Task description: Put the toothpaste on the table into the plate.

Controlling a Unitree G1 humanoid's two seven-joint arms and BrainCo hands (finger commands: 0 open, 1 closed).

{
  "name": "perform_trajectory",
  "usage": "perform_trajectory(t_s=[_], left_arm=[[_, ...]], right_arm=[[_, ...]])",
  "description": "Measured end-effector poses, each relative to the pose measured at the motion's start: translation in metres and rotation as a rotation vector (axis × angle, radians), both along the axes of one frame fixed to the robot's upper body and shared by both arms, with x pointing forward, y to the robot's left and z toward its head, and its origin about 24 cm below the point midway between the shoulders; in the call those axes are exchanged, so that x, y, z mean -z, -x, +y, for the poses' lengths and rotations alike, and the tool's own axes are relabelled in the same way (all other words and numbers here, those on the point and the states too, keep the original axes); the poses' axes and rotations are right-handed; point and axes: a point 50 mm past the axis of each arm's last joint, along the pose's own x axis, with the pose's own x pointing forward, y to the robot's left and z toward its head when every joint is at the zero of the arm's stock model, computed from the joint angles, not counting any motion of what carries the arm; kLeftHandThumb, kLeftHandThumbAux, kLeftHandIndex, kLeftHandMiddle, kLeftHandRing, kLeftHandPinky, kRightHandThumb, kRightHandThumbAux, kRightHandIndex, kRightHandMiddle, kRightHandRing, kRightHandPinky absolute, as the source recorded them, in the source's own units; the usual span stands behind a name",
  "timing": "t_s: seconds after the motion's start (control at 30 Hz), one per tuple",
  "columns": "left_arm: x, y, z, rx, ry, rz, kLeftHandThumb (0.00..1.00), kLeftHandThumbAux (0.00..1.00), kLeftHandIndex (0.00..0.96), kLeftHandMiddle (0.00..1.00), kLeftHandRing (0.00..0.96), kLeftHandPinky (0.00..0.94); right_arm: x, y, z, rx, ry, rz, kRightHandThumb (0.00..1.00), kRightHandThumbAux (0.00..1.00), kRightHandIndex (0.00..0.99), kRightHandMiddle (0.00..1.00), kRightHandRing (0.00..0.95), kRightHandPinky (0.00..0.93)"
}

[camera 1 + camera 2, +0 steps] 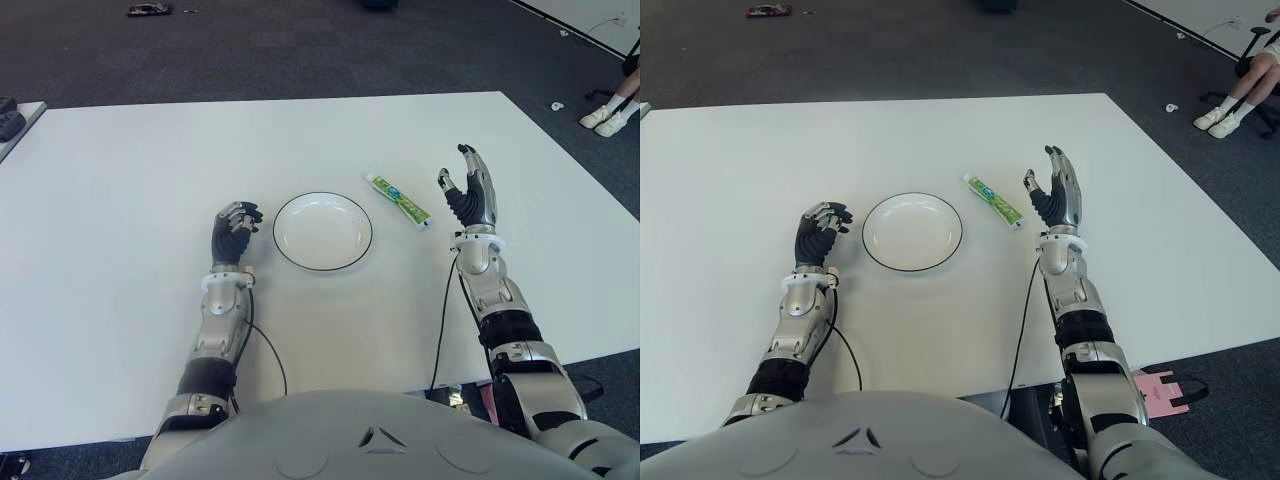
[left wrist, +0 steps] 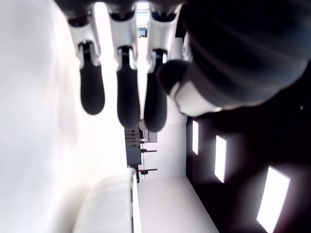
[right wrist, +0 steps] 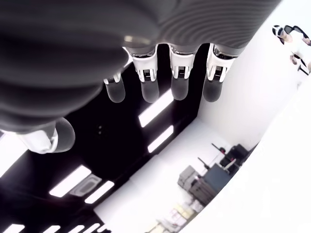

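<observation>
Table [image 1: 120, 200]: fills the view ahead of the robot, floor beyond its far edge
Plate [image 1: 322, 231]: on the table, near the middle, straight ahead of the robot
Toothpaste [image 1: 398, 200]: lies flat on the table just right of the plate and slightly farther away, apart from its rim
Left hand [image 1: 234, 231]: just left of the plate, at the same depth
Right hand [image 1: 470, 192]: right of the toothpaste, near its closer end, not touching it
Person's feet [image 1: 607, 114]: on the floor past the table's far right corner
</observation>
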Motion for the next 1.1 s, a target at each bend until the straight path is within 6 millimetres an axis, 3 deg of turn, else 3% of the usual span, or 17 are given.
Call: perform_trajectory(t_s=[0.6,1.1], left_arm=[[-0.001,0.001,-0.001,-0.009,0.003,-0.012,0.711,0.716,0.432,0.500,0.496,0.494],[-0.001,0.001,-0.001,-0.009,0.003,-0.017,0.710,0.716,0.431,0.500,0.493,0.493]], right_arm=[[-0.005,-0.026,0.010,-0.140,0.232,0.215,0.536,0.160,0.000,0.000,0.000,0.000],[-0.008,-0.043,0.017,-0.238,0.342,0.373,0.497,0.175,0.000,0.000,0.000,0.000]])
